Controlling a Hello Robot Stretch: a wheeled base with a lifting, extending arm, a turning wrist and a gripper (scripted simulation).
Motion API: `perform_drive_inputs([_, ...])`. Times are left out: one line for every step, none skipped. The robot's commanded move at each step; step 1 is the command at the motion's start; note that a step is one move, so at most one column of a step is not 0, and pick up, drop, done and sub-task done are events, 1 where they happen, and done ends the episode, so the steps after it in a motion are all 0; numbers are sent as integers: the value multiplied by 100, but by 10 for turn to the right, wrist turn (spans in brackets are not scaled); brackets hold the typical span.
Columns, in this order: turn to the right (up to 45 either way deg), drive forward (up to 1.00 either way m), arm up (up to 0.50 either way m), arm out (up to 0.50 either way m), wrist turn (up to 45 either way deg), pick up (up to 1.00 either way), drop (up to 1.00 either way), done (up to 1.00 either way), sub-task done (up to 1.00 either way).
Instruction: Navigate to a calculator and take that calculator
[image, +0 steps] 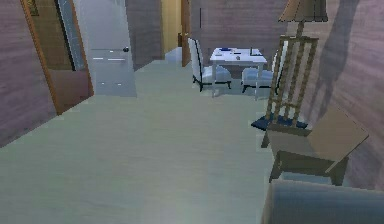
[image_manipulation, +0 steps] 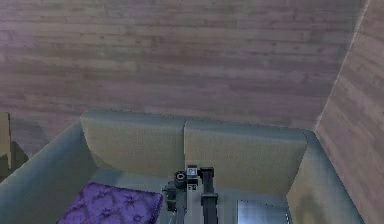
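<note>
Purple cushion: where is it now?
The purple cushion lies at the arm side view's lower left, on the pale sofa seat, just left of the pincer.

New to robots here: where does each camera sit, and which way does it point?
Forward view: on the robot, facing ahead and slightly down to a white door and a dining table with chairs.
Arm side view: on the robot's body, facing sideways at a sofa with a purple cushion; its arm and gripper rise from the bottom edge.
Shared: probably the sofa, at the forward view's bottom right.
</note>
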Motion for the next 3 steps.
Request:
perform_drive_inputs([0,0,0,0,450,0,0,0,0])
perform_drive_inputs([0,0,0,0,450,0,0,0,0])
perform_drive_inputs([0,0,0,0,450,0,0,0,0])
